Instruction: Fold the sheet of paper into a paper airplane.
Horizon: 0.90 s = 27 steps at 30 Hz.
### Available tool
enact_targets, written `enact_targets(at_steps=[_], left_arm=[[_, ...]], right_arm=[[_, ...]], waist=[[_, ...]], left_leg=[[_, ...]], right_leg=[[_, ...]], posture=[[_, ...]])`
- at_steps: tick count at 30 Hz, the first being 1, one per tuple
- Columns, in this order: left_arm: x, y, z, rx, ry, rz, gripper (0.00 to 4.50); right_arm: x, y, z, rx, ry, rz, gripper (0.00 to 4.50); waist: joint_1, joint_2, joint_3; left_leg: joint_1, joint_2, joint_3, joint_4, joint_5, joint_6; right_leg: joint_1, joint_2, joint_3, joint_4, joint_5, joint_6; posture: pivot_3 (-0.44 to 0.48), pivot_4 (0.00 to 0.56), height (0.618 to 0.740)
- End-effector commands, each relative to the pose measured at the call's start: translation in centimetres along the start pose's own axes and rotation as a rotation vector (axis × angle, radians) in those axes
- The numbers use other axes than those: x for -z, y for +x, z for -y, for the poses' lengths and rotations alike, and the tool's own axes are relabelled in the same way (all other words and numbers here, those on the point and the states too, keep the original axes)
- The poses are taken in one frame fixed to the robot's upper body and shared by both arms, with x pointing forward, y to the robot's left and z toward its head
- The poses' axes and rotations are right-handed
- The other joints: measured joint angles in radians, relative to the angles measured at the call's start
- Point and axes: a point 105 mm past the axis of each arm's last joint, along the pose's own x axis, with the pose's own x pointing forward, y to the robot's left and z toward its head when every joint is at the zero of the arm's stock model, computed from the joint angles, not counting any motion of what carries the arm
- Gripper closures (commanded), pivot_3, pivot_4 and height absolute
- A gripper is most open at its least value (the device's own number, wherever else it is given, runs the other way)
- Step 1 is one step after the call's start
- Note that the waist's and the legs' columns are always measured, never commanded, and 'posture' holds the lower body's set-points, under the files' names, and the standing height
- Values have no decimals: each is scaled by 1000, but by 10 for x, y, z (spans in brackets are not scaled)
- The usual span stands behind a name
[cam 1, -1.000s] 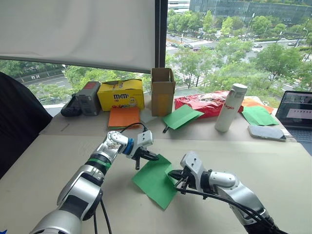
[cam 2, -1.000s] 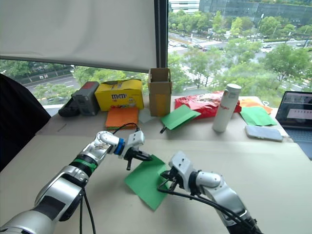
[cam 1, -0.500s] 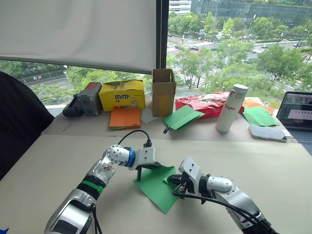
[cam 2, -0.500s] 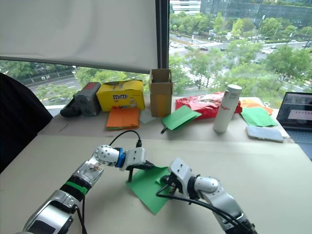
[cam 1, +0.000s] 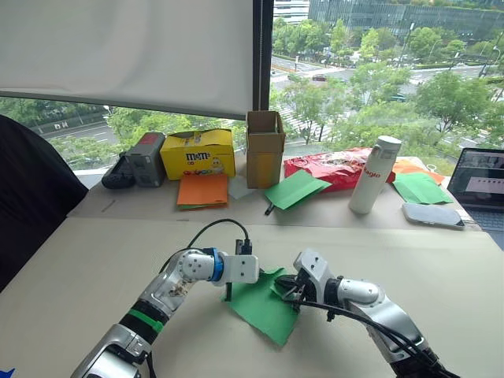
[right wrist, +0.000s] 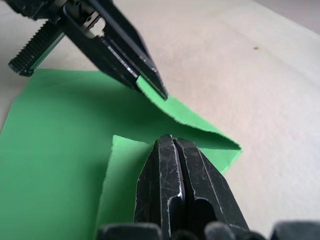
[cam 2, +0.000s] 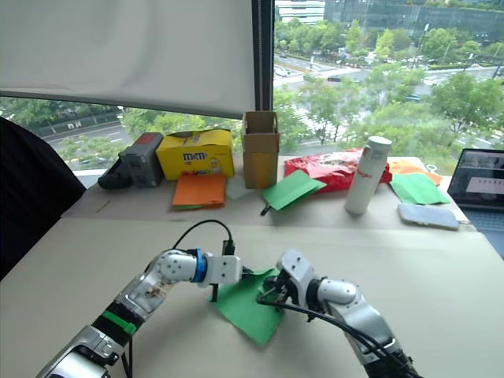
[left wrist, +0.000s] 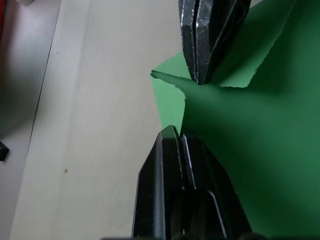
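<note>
Left eye view has the sheet of paper (cam 1: 264,305) lying on the near table (cam 1: 79,268), between the two grippers. The left gripper (cam 1: 231,290) sits at the sheet's left edge, the right gripper (cam 1: 288,287) at its far corner, where the paper curls up off the table. In the right wrist view the right fingers (right wrist: 177,192) are pressed together on a folded flap, and the left gripper's fingers pinch the raised paper edge just beyond. In the left wrist view the left fingers (left wrist: 182,195) are likewise closed on the sheet's edge. Behind, on the far table, stand a bottle (cam 1: 372,174) and a yellow box (cam 1: 197,153).
</note>
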Motion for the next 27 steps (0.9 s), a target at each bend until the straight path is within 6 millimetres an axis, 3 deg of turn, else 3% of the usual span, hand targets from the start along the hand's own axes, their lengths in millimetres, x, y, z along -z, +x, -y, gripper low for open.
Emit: enact_targets(at_steps=[1, 11, 19, 23, 27], left_arm=[[-7, -3, -4, 6, 75, 10, 4480], [-9, -1, 4, 64, 201, -11, 4480], [-9, -1, 1, 53, 221, -21, 4480], [-15, -3, -4, 19, 148, 17, 4480], [-27, -18, -13, 20, -58, 114, 3361]], right_arm=[[-11, -4, 6, 19, 2, 36, 4500], [-21, -2, 9, 41, 45, 87, 4500], [-6, 8, -3, 2, 53, 33, 4500], [4, 10, -4, 6, 61, -4, 4500], [12, 11, -3, 10, 62, -30, 4500]], waist=[[0, 0, 0], [-2, 1, 0], [-2, 1, -1], [-2, 2, -1], [-3, 2, -1]], left_leg=[[0, 0, 0, 0, 0, 0], [0, 0, 0, 0, 0, 0], [0, 0, 0, 0, 0, 0], [0, 0, 0, 0, 0, 0], [0, 0, 0, 0, 0, 0]], right_leg=[[0, 0, 0, 0, 0, 0], [0, 1, 0, 0, 0, 0], [0, 1, 0, 0, 0, 0], [0, 1, 0, 0, 0, 1], [0, 1, 0, 1, -1, 1]], posture=[[0, 150, 656], [0, 150, 656], [0, 150, 656], [0, 150, 656], [0, 150, 656]])
